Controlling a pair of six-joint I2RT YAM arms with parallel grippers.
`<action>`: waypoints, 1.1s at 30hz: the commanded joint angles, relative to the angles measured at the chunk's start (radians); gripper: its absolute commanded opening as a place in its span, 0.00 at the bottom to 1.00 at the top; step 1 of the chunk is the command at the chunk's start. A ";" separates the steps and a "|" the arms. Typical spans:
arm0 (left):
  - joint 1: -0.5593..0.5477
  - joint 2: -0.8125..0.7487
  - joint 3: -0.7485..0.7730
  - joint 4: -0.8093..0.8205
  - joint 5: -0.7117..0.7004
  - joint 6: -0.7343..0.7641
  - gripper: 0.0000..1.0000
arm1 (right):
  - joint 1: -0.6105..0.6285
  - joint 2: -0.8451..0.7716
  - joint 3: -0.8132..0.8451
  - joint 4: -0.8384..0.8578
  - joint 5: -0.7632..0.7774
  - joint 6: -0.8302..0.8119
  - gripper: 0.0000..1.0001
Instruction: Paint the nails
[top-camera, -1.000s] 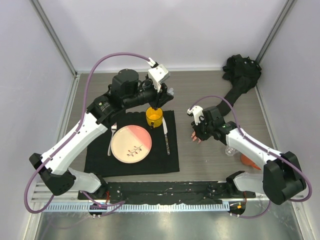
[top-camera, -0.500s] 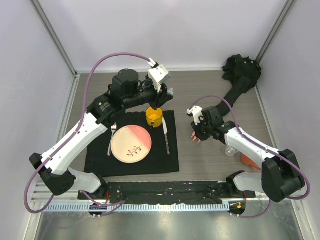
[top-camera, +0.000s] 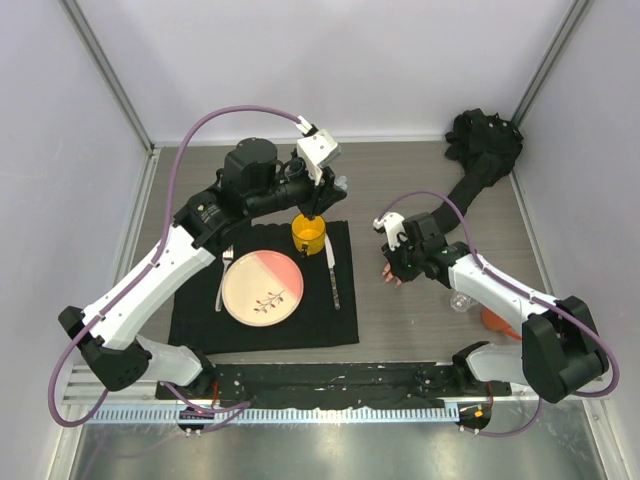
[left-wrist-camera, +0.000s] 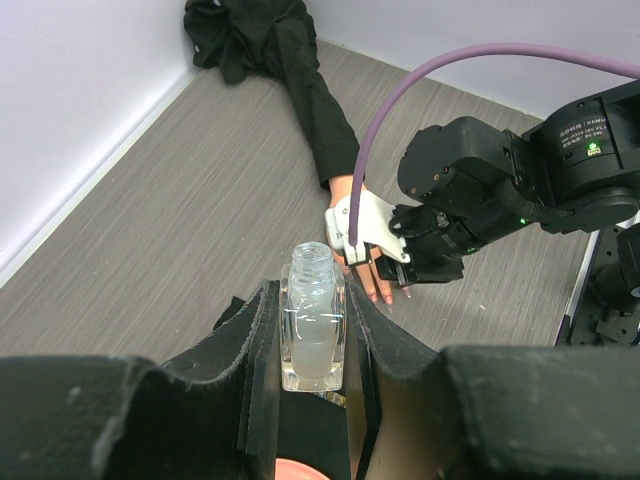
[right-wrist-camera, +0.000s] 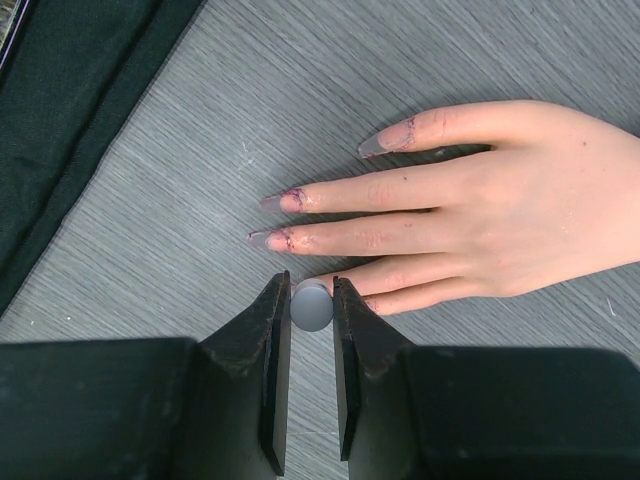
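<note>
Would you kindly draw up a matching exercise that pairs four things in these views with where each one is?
Things:
1. clear bottle
2. mannequin hand
3. pink plate
4. grey round cap

Places:
A. lying on the bare grey table
B. clamped in the left tool
C. on the black mat
D. clamped in the right tool

Pairs: 1-B, 2-A, 3-C, 4-D
</note>
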 joint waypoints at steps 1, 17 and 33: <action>-0.004 -0.021 0.013 0.049 0.008 0.014 0.00 | 0.006 -0.015 -0.006 0.035 0.003 0.012 0.01; -0.004 -0.027 0.006 0.044 0.002 0.020 0.00 | 0.025 -0.021 -0.014 0.025 0.003 0.020 0.01; -0.004 -0.033 -0.008 0.044 0.004 0.020 0.00 | 0.039 -0.016 -0.016 0.022 -0.009 0.027 0.01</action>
